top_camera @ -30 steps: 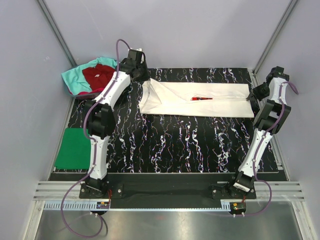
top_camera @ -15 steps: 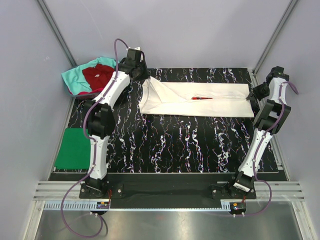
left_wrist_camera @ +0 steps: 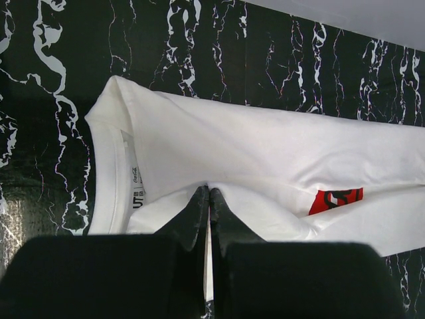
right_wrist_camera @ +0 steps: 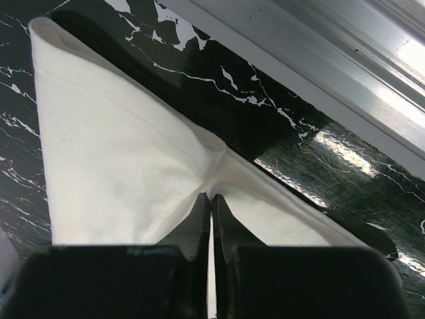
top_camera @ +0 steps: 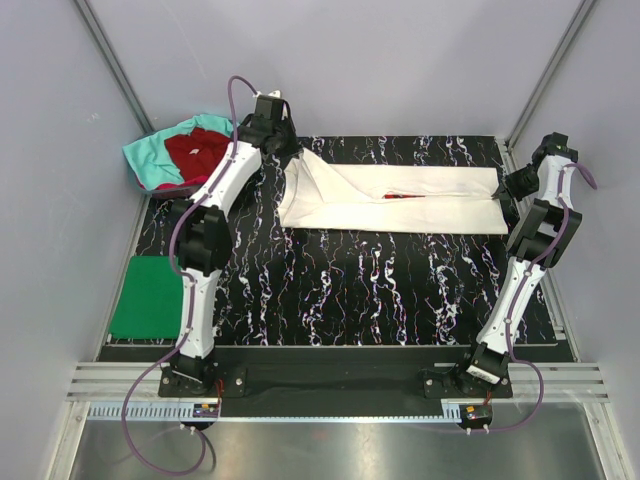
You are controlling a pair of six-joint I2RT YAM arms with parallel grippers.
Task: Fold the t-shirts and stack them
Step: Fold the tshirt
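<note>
tugged slightly back, the white shirt (top_camera: 400,208) is seen stretched along the far counter (top_camera: 350,285), collar pinched by the left gripper (left_wrist_camera: 209,197), hem by the right gripper (right_wrist_camera: 211,201); a lengthwise fold-over is judged next.

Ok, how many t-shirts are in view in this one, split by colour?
white t-shirt, red print, stretched between both arms: 1
green t-shirt, folded at the left edge: 1
dark red t-shirt, in the far-left heap: 1
teal t-shirt, under the dark red one: 1
Total: 4
</note>
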